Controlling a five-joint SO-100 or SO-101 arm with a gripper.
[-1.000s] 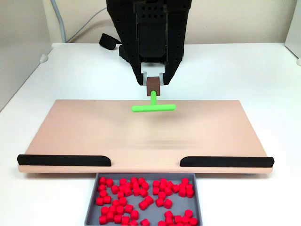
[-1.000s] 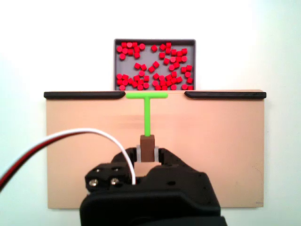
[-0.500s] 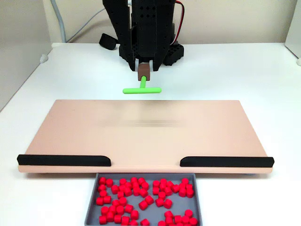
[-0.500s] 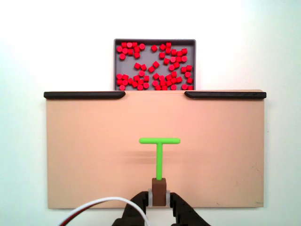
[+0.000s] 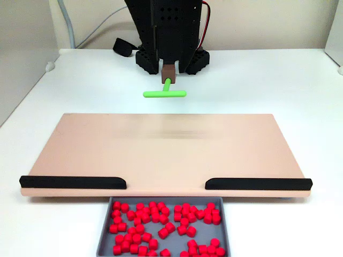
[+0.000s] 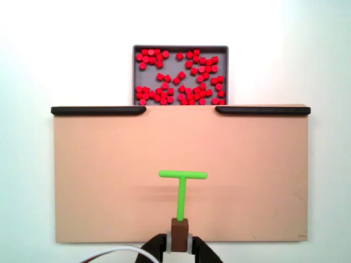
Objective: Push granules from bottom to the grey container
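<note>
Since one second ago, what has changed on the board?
The pincer, still shut on the green T-tool, pulled back from the grey tray to the board's far edge. The granules, tray and black strips stayed put.

Tan board (image 6: 98, 175) surface is bare and open to passage across its full width. At its tray-side edge, 2 black strips (image 6: 98, 110) (image 6: 262, 110) block the outer thirds; the gap between them gives free access to the grey container (image 6: 180, 49).
</note>
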